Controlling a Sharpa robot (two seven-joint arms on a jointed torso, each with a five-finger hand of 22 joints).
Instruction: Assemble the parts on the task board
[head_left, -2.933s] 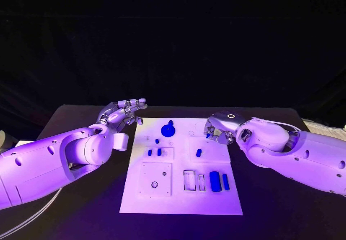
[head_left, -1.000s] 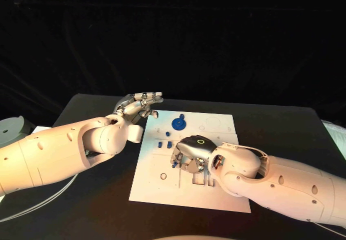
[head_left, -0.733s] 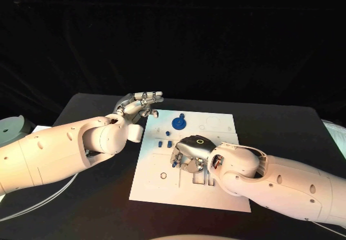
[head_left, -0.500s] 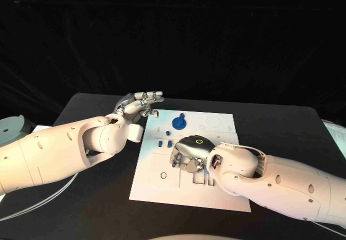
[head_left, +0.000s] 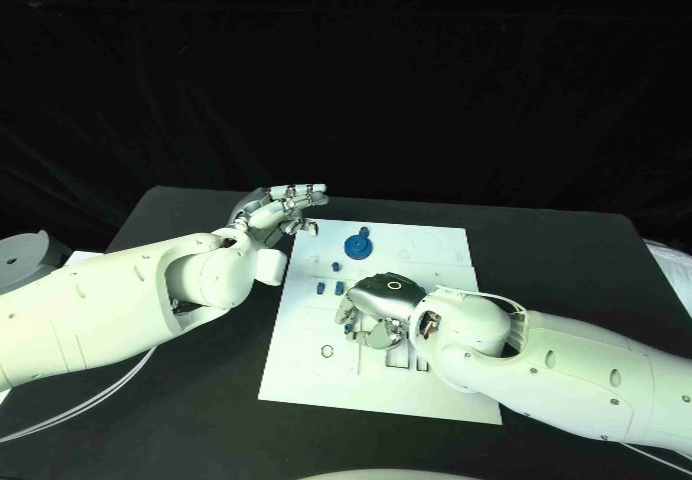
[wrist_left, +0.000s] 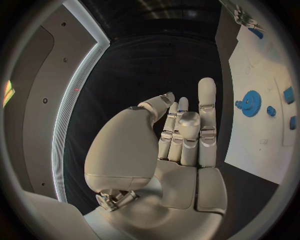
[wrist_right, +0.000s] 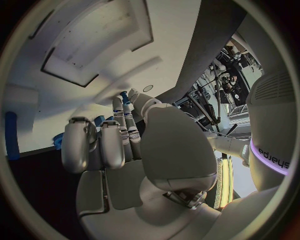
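Head view has my right hand (head_left: 378, 312) low over the board (head_left: 433, 400), whether it grasps a blue part unclear, left hand (head_left: 277, 212) empty beside the board's far corner; I'd open the fingers slowly, leaving the part in place.

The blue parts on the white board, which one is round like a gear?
The blue gear near the board's far edge, close to the left robot hand; the others are small pegs and blocks.

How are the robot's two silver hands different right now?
The left hand is beside the white task board, off its far left corner; the right hand is over the board's middle. The left hand holds nothing, fingers partly curled; what the right hand's down-pointing fingers hold is hidden. Both are silver, on white arms.
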